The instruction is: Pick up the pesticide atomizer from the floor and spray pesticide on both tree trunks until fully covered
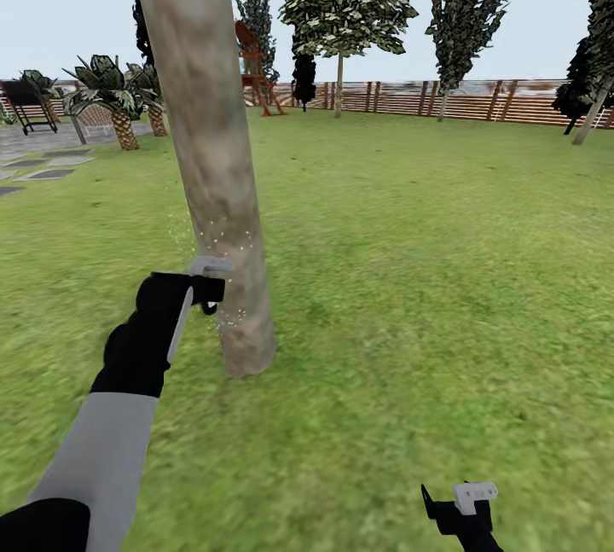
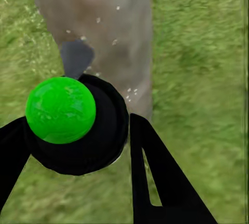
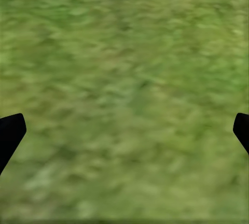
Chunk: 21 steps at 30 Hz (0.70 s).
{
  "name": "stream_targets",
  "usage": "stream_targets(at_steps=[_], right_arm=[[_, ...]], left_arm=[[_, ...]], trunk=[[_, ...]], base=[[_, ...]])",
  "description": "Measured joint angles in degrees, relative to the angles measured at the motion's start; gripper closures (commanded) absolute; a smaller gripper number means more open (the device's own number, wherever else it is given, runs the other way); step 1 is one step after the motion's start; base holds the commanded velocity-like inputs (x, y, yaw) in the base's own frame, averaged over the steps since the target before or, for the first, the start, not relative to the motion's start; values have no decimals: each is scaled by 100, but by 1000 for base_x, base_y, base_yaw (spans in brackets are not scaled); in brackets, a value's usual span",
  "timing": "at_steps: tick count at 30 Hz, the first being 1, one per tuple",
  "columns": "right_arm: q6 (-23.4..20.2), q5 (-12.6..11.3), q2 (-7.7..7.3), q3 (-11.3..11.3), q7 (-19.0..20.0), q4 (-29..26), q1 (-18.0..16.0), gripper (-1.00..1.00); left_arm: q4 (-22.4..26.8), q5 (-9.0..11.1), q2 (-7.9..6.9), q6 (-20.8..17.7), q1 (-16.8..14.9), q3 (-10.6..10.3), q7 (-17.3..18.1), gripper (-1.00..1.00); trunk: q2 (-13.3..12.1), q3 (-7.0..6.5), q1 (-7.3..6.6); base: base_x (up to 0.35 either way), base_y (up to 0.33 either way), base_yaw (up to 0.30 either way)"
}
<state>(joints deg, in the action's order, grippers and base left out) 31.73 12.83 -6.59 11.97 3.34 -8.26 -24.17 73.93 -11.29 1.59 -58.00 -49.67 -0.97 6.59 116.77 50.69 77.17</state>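
Beside the tree trunk (image 1: pixel 213 168), left gripper (image 2: pixel 78 146) clasps the atomizer (image 2: pixel 70 123)

The left arm (image 1: pixel 107 441) has a light grey forearm sleeve between black segments, ending in a bulky black wrist with a pale grey plate and a black left claw (image 1: pixel 209 289), while the right claw (image 1: pixel 460 508) is black with a small whitish block on top.
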Motion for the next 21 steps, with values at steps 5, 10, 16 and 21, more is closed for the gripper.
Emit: stream_targets(at_steps=[5,10,16,21], right_arm=[[0,0,0,-1,0,0,0,-100],[0,0,0,-2,0,0,0,-100],[0,0,1,-2,3,0,0,-100],[0,0,1,0,4,0,0,-100]], left_arm=[[-2,-553,60,-7,-42,274,4,100],[-2,-458,73,-19,-27,509,16,100],[3,-422,546,-34,-198,458,51,100],[10,-458,604,-43,-323,458,52,100]], trunk=[[0,1,0],[0,1,0],[0,0,0],[0,0,0]], base=[[0,0,0],[0,0,0],[0,0,0],[0,0,0]])
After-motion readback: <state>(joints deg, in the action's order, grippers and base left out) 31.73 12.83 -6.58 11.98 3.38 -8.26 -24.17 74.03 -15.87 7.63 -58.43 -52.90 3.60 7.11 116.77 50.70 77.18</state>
